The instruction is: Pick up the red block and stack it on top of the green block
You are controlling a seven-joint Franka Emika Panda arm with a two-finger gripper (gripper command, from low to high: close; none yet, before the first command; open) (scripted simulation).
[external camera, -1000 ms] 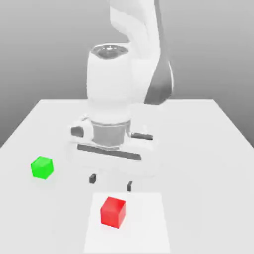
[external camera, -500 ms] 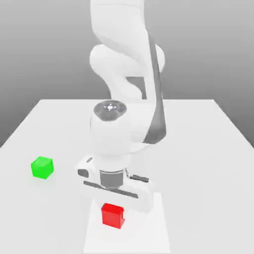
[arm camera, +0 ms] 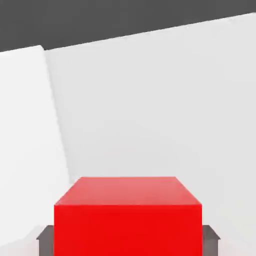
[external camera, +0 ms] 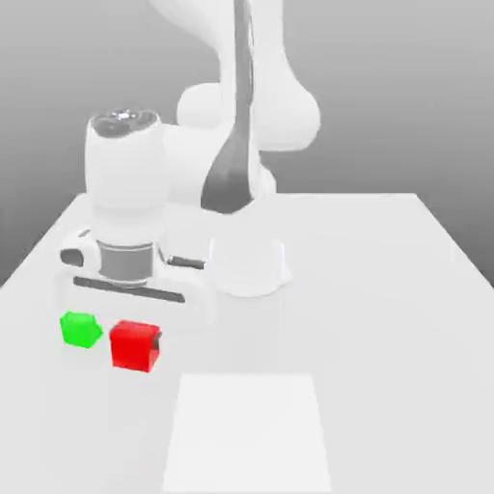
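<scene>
Red block (external camera: pixel 134 345) in jaws — beside green block (external camera: pixel 80 329), white table (external camera: pixel 386 318)

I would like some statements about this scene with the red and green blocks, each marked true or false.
1. The hand holds the red block. True: in the hand view the block sits between the two dark fingers.
2. The red block rests on top of the green block. False: it is beside it, on the exterior view's right.
3. The red block lies on the pale square mat. False: the block is off the mat, nearer the green block.
4. The green block stands on the table. True.
5. The hand is open and empty. False: it is closed on the red block.
</scene>
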